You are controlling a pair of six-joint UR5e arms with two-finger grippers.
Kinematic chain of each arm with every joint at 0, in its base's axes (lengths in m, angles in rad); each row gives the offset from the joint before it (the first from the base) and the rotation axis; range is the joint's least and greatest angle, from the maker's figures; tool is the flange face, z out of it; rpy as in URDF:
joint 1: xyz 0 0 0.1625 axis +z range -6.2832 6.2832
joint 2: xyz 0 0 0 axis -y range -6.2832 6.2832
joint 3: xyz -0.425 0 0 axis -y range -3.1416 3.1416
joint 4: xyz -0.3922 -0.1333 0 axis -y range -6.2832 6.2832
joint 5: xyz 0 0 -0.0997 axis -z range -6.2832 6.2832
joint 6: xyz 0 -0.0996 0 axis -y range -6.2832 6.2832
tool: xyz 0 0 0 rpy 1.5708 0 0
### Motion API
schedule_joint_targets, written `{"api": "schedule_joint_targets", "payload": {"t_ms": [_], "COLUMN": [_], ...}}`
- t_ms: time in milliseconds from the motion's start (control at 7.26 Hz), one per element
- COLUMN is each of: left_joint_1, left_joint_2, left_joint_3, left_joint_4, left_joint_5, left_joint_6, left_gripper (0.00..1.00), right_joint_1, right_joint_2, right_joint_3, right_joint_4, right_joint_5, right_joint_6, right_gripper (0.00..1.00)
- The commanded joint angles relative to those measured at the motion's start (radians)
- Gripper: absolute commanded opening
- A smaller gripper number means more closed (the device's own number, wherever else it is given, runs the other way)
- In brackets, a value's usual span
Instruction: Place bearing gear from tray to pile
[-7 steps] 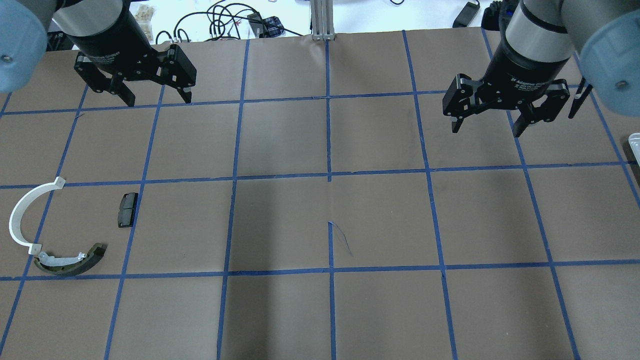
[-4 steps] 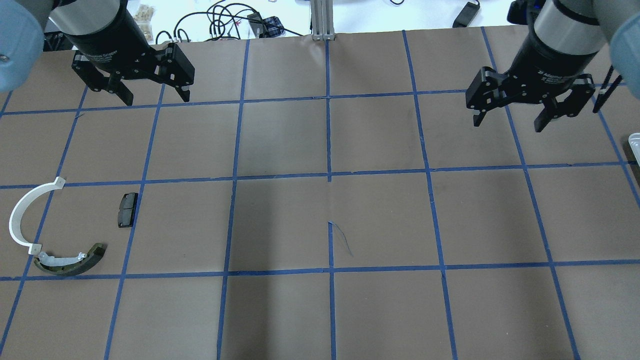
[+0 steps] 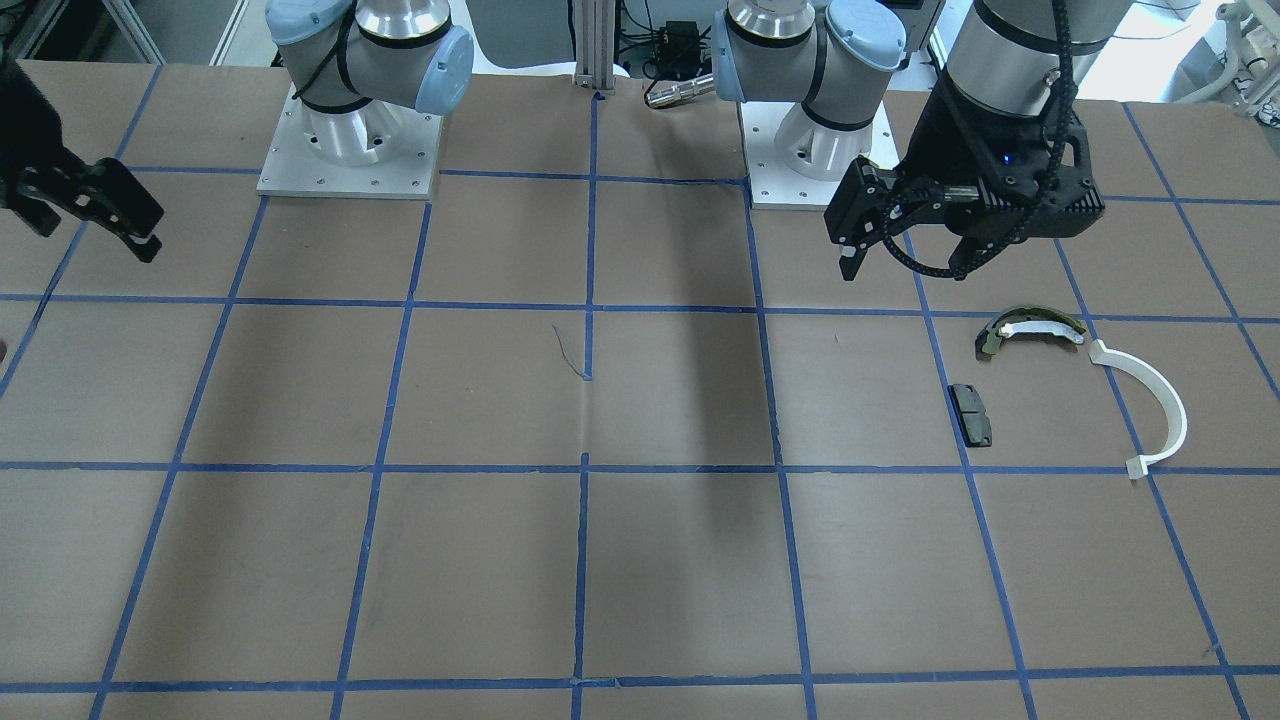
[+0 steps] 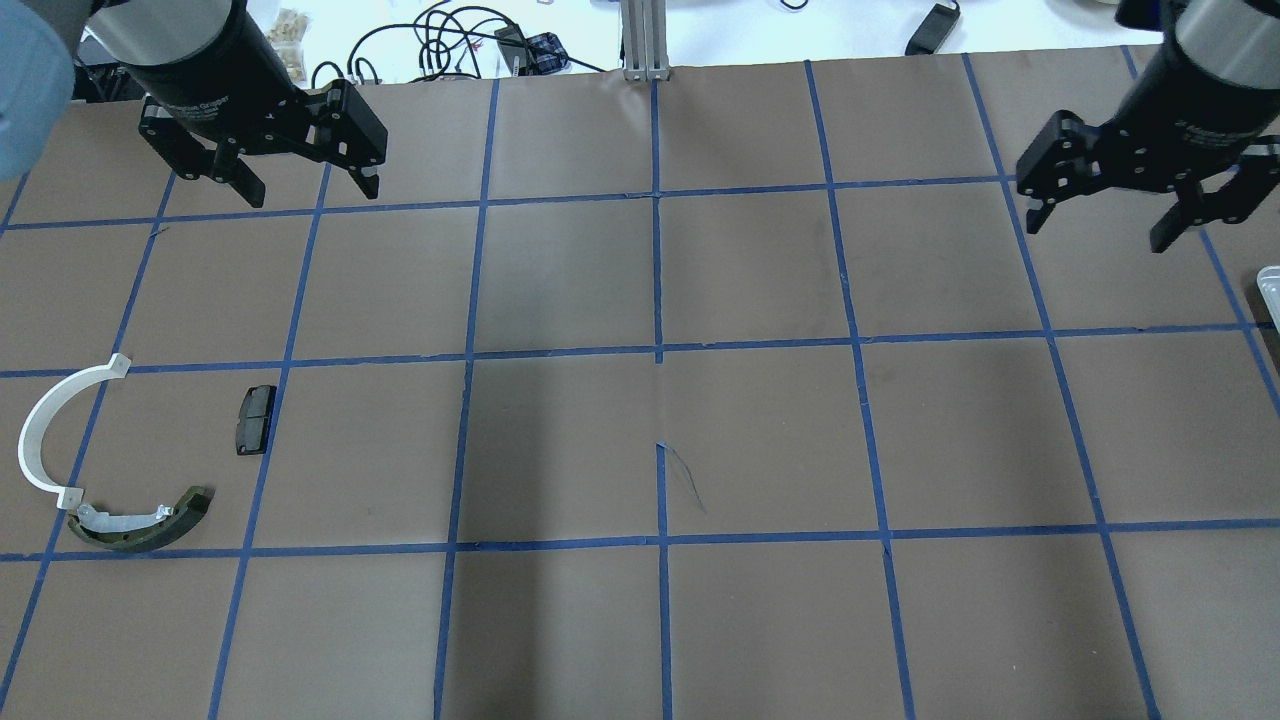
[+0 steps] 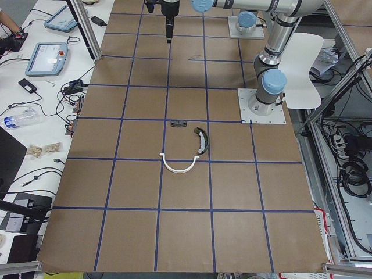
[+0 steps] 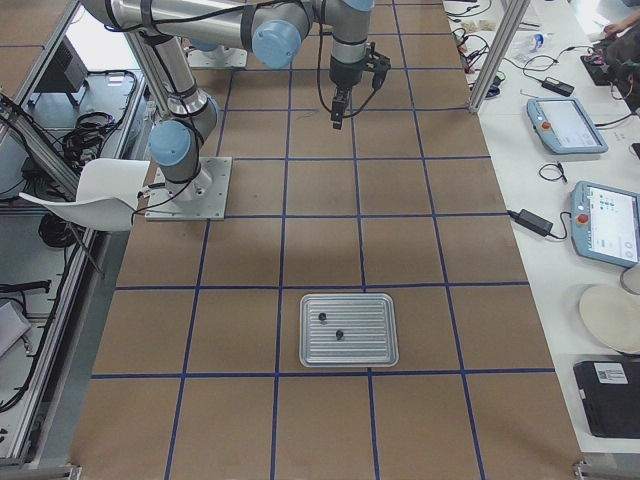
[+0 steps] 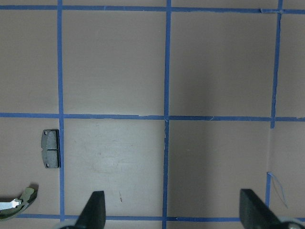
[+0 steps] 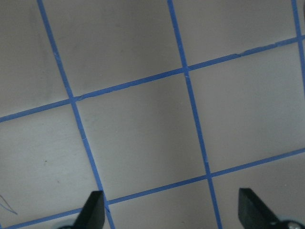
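My right pincer (image 4: 1100, 233) spread, empty, high above right half of surface; left pincer (image 4: 313, 197) spread, empty too. At right end, tray (image 6: 348, 362) holds two tiny dark parts (image 6: 322, 318); can't tell which is bearing gear. Risks: I pick wrong one; tiny part slips out during long carry to pile (image 4: 255, 420) at left end.

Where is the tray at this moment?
In the exterior right view, the tray lies flat on the table, near the end on the robot's right. Two small dark parts rest on it, and neither arm is close.
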Motion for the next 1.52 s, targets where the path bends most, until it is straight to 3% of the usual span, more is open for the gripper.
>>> {"api": "schedule_joint_targets", "payload": {"t_ms": [0, 276, 551, 689, 964, 1378], "left_joint_1": [-0.001, -0.001, -0.001, 0.0, -0.001, 0.0], "left_joint_2": [0.002, 0.002, 0.003, 0.0, -0.005, -0.008], "left_joint_3": [-0.001, -0.001, -0.003, 0.003, 0.003, -0.001], "left_joint_4": [0.001, 0.001, 0.001, 0.002, 0.002, 0.02], "left_joint_5": [-0.001, -0.001, -0.001, -0.001, -0.001, 0.002], "left_joint_6": [-0.007, -0.008, -0.008, -0.008, -0.007, -0.005], "left_gripper": [1.0, 1.0, 1.0, 1.0, 1.0, 1.0], "right_joint_1": [-0.212, -0.422, -0.538, -0.566, -0.624, -0.626], "right_joint_2": [0.026, 0.142, 0.255, 0.311, 0.389, 0.504], "right_joint_3": [0.001, -0.002, -0.01, -0.013, -0.015, -0.022], "right_joint_4": [-0.007, -0.14, -0.281, -0.359, -0.386, -0.517], "right_joint_5": [-0.01, -0.01, -0.01, -0.018, -0.017, -0.014], "right_joint_6": [-0.268, -0.549, -0.672, -0.676, -0.706, -0.697], "right_gripper": [1.0, 1.0, 1.0, 1.0, 1.0, 0.96]}}
